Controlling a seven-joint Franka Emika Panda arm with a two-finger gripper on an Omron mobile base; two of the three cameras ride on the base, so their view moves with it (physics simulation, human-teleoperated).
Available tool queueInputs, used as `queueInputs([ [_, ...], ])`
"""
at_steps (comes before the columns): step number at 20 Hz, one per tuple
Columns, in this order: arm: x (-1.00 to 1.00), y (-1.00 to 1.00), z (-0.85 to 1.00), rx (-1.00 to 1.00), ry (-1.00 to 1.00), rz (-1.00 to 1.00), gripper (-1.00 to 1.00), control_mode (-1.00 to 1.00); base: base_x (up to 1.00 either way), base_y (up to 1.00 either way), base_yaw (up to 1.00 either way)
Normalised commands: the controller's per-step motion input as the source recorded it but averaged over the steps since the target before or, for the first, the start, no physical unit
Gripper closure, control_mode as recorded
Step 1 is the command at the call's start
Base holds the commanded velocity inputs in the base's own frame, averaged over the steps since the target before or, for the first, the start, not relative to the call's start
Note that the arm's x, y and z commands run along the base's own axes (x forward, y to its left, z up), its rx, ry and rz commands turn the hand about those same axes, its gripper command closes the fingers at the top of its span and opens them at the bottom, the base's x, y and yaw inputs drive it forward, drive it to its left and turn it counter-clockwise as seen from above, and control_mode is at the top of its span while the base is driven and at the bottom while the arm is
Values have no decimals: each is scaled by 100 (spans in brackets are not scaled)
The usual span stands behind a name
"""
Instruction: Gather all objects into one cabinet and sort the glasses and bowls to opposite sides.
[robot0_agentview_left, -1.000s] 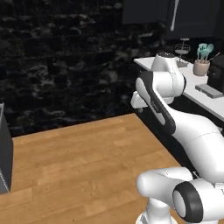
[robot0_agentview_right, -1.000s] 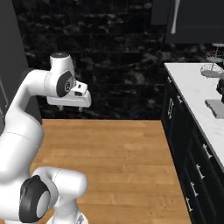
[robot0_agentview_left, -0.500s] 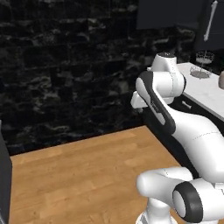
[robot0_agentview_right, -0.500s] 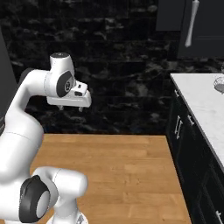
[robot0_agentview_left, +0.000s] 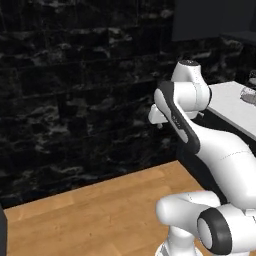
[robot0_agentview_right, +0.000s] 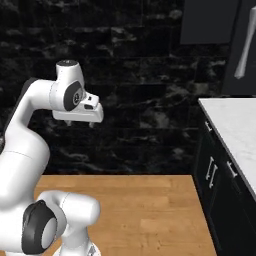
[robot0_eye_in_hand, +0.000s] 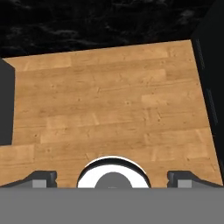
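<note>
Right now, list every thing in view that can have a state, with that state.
claw: open, holding nothing, pointing down at the wooden floor.
wall cabinet door: handle in sight; open or shut cannot be told.
lower cabinets: shut.

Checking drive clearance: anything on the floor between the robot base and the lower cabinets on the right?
Nothing: bare wooden floor between the base and the lower cabinets in the right base view.

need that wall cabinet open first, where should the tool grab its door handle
Grip the slim silver bar handle around its middle, coming straight at the black door front with the jaws across the bar. It runs nearly upright, so open fingers straddle it sideways. The tool is open and far off.
</note>
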Motion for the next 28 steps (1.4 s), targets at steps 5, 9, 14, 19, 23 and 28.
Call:
queueInputs([
  [5, 0, 0, 0, 0, 0, 0, -100, 100, 100, 22, -32],
  [9, 0, 0, 0, 0, 0, 0, -100, 100, 100, 28, -46],
  [14, 0, 0, 0, 0, 0, 0, -100, 100, 100, 23, -56],
  [19, 0, 0, 0, 0, 0, 0, -100, 100, 86, 5, -63],
  [23, 0, 0, 0, 0, 0, 0, -100, 100, 48, -1, -63],
  [28, 0, 0, 0, 0, 0, 0, -100, 100, 22, -11, -63],
])
